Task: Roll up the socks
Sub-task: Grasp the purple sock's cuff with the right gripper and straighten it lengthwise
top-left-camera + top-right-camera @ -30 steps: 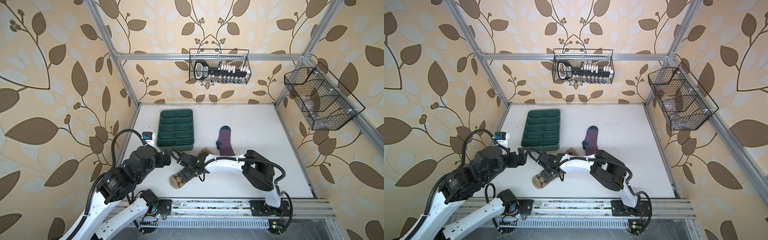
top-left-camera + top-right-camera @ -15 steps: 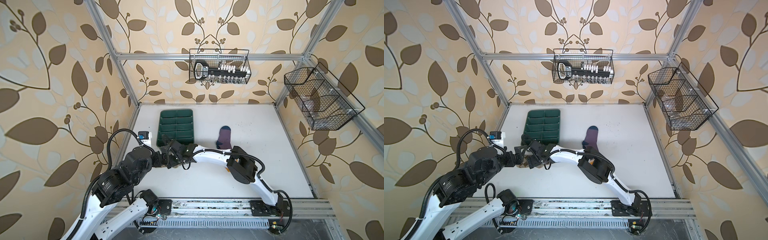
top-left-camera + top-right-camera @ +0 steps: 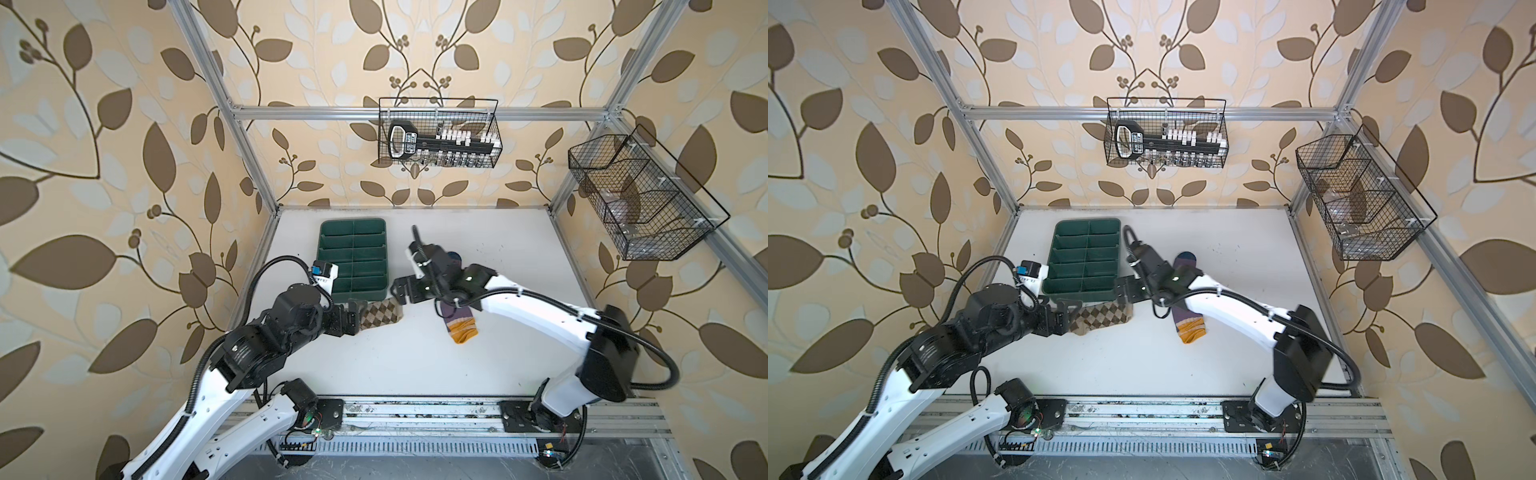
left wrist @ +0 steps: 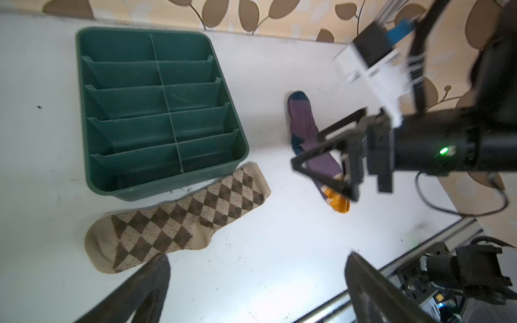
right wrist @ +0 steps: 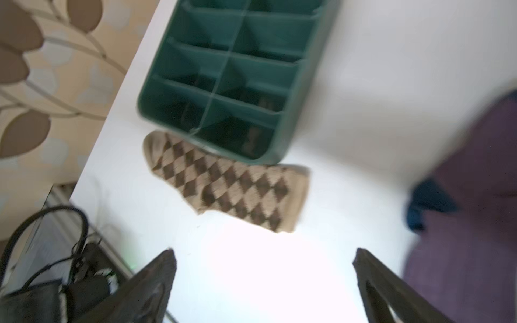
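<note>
A white desk (image 3: 415, 365), flecked with small dark specks, fills a booth lined with beige wallpaper (image 3: 104, 166) printed with brown leaves and framed by aluminium bars (image 3: 415, 113). A black wire basket (image 3: 438, 133) hangs on the back wall, and a second wire basket (image 3: 640, 199) hangs on the right wall. A dark green plastic divided tray (image 3: 361, 292) sits toward the back left. The tan sock with brown argyle diamonds (image 3: 380, 313) lies flat just beside the tray's near wall. The purple sock with an orange-yellow cuff (image 3: 461, 328) lies mid-desk, apart from the tan one. Its cuff points toward the front rail (image 3: 415, 415), and the right arm partly hides it. The left pincer (image 3: 353, 318) stands wide and empty high above the desk, short of the tan sock. The right pincer (image 3: 401, 291) gapes wide and empty between the tray corner and the purple sock.
</note>
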### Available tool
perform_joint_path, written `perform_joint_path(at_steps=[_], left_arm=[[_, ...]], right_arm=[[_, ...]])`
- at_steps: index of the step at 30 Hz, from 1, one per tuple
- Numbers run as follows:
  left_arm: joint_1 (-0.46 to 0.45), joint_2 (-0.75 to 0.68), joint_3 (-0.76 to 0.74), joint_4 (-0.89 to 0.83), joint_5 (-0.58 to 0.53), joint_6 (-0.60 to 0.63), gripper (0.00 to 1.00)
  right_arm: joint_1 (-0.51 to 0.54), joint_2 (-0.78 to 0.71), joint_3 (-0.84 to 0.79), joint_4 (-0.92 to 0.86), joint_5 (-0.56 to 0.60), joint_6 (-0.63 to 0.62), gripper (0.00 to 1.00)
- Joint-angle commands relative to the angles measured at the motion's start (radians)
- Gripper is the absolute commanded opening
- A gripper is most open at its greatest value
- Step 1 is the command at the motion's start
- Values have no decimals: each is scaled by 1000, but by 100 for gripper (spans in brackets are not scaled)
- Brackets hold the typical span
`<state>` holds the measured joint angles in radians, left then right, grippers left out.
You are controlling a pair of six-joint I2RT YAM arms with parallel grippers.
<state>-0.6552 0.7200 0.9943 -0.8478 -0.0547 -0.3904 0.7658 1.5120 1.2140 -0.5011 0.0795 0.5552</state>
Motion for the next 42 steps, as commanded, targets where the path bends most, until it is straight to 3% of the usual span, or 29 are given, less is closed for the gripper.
perform_joint_path(at_steps=[1, 5, 9, 16, 19, 23, 28, 31, 37, 42], left_arm=[[-8, 80, -34, 91, 107, -18, 97], [-9, 179, -63, 163, 175, -47, 87], [-18, 253, -74, 215, 188, -58, 83], [-33, 337, -72, 256, 191, -84, 79], [-35, 339, -81, 262, 175, -101, 80], [-37, 318, -69, 233, 138, -84, 81], [-37, 282, -27, 177, 55, 4, 85], [-37, 259, -16, 175, 37, 73, 88], [-37, 194, -37, 236, 80, 214, 91], [-37, 59, -147, 386, 104, 270, 91]], right_arm=[[-106, -51, -183, -118, 80, -12, 100], [-253, -142, -366, -46, 21, -11, 98], [-338, -150, -457, 27, 4, -5, 95], [-369, -37, -497, 137, -74, 4, 80], [-337, -11, -501, 147, -80, 16, 70], [-241, -20, -528, 156, -69, 70, 65], [-61, -12, -564, 222, -85, 182, 64], [9, -17, -517, 168, -42, 178, 68], [-6, -190, -352, -63, 136, -27, 85], [89, -353, -291, -125, 353, -276, 90]])
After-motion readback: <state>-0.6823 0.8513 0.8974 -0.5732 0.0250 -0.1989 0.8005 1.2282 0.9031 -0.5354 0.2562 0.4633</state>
